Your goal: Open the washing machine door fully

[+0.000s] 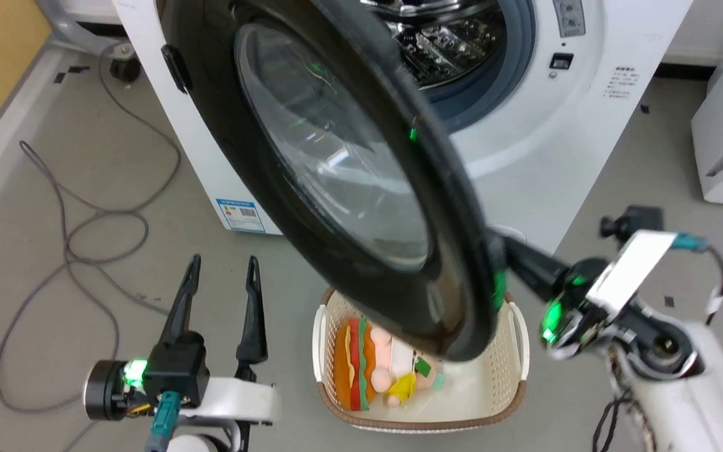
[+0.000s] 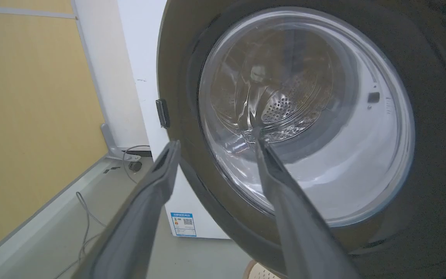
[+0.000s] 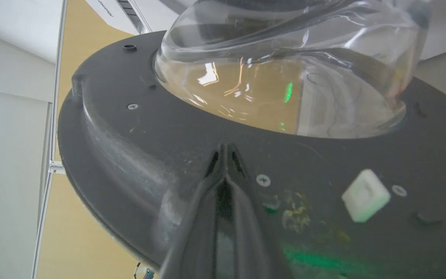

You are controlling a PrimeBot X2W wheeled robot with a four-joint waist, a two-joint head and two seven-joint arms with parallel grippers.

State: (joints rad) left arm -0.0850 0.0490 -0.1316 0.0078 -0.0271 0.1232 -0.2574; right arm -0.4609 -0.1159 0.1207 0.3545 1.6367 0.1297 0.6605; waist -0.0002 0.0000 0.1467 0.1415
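Mid-swing at the washing machine [image 1: 556, 144]: the washing machine door [image 1: 336, 163] stands roughly half open, hinged on the robot's left, its free edge hanging out over a cream laundry basket [image 1: 518, 351] of plush toys [image 1: 368, 370] on the floor. The steel drum [image 1: 443, 37] is exposed behind it. The right gripper [image 1: 503, 254] reaches in behind that free edge. In the right wrist view its two fingers are pressed together with nothing between them, and their tips [image 3: 223, 149] sit at the dark inner face of the door [image 3: 149, 155], just below the bulging glass. They appear to be touching it, though blur at the rim in the head view makes contact hard to confirm. The left gripper [image 1: 223, 263] hangs low and apart from the door with its fingers spread and empty, pointing toward the glass window [image 2: 304, 116]. The step in hand looks like pushing the door outward from its inside face. Finishing will likely call for the right arm to follow the door's arc round toward the hinge side, keeping its tips from sliding off the smooth face.
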